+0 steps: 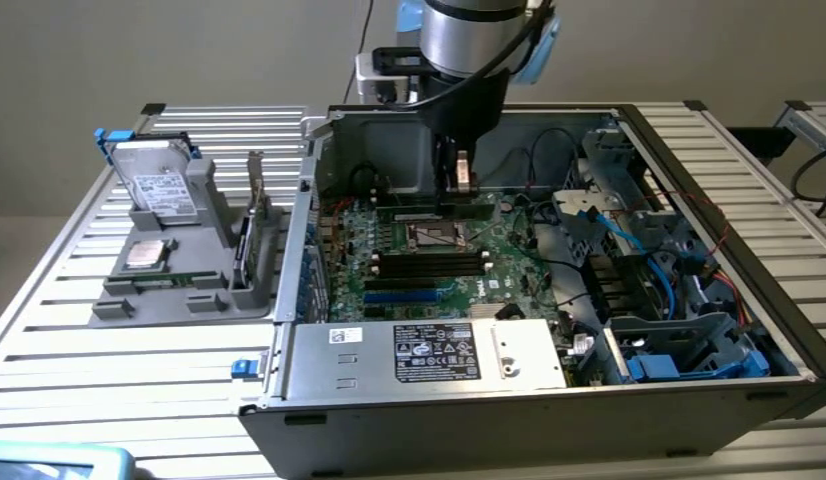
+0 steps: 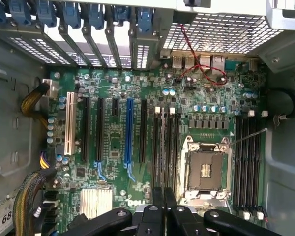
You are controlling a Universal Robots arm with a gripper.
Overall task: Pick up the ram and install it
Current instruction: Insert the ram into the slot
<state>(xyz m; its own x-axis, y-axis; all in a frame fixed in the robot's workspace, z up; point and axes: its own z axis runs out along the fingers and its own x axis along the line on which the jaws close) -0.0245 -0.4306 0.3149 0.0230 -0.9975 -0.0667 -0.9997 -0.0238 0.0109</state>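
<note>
Pincer hangs inside the open computer case, over the far part of the motherboard and just beyond the empty processor socket. In the wrist view its fingers are pressed together above the board, beside the socket. We make out a thin ram stick gripped between them.

Another ram stick lies flat in the near slot of the grey holder, which sits on the slatted surface to the exterior view's left of the case, well apart from the pincer. In the same holder we note a hard drive propped at the far end, a silver processor chip between it and that other stick, and a card standing on edge on the side nearest the case.
</note>
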